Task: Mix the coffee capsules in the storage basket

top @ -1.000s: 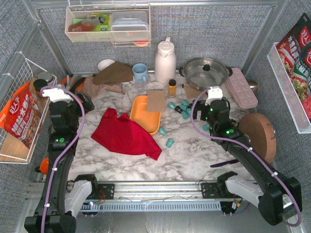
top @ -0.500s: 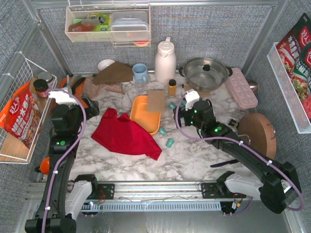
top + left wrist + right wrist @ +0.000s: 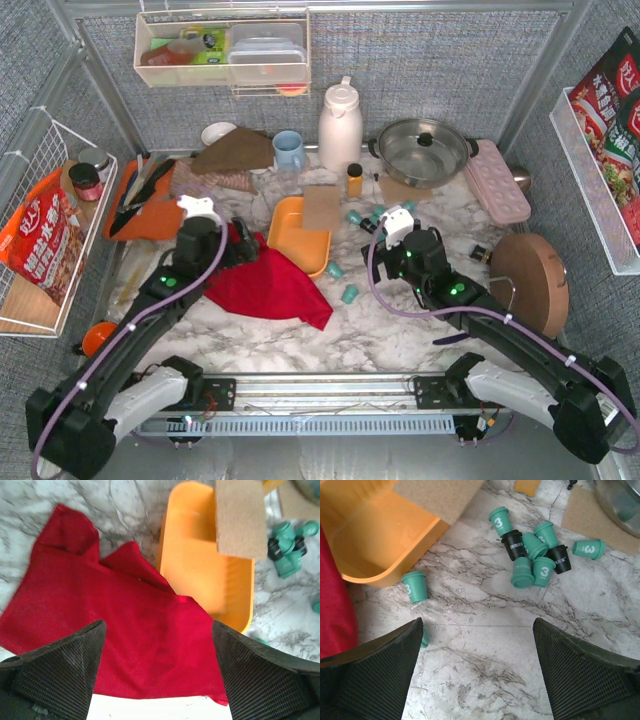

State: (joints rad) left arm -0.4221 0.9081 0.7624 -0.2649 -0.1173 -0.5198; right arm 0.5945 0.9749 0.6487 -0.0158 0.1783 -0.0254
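My right pincer [image 3: 477, 625] hangs spread wide over the marble table [image 3: 485, 645], with nothing between its pads. Below it the capsules [image 3: 535, 555] lie in a loose heap on the tabletop, all outside the basket [image 3: 365, 545]. Several of the teal ones show a white "3" on the side. Two are black, and their white lettering is too small for me to read. A lone teal capsule [image 3: 415, 586] stands just beside the basket's rounded corner, and it too carries a white mark.

My left pincer [image 3: 157, 630] gapes just as wide and grips nothing. It hovers over a red cloth [image 3: 125, 645], whose edge lies over the near side of the basket. A brown card sheet [image 3: 240, 515] rests across the basket's far end. What I can see of the basket's floor is plain orange plastic.

From above, a lidded steel pot [image 3: 425, 150], a white jug [image 3: 340, 125], a blue mug [image 3: 288, 150], a small amber bottle [image 3: 354, 180] and a pink egg tray [image 3: 497, 180] stand along the back of the table. A clear shelf [image 3: 225, 50] on the back wall holds clear boxes. The wire rack [image 3: 30, 170] on the left holds a red bag [image 3: 40, 240] printed with white Chinese characters. The wall tray [image 3: 590, 200] on the right holds red packets [image 3: 612, 100] printed likewise. I cannot read the characters on either.
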